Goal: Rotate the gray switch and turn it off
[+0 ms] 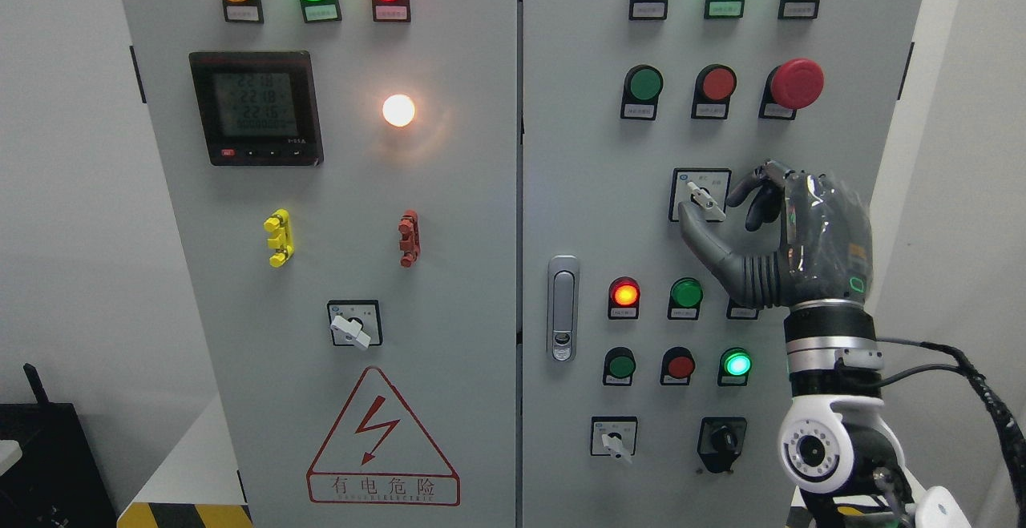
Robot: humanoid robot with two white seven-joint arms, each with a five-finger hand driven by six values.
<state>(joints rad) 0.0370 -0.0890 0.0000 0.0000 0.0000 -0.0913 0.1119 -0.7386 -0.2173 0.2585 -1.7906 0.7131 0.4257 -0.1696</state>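
Gray switch (705, 201) mounted on right cabinet door (577, 191), near middle of its width, below row of green and red buttons; lever tilted. Right hand (789, 239) raised from lower right, thumb (696, 233) touching just under lever, other fingers (757, 191) curled near its right side, not yet closed on it. Placed so to pinch and twist lever. Left hand out of view.
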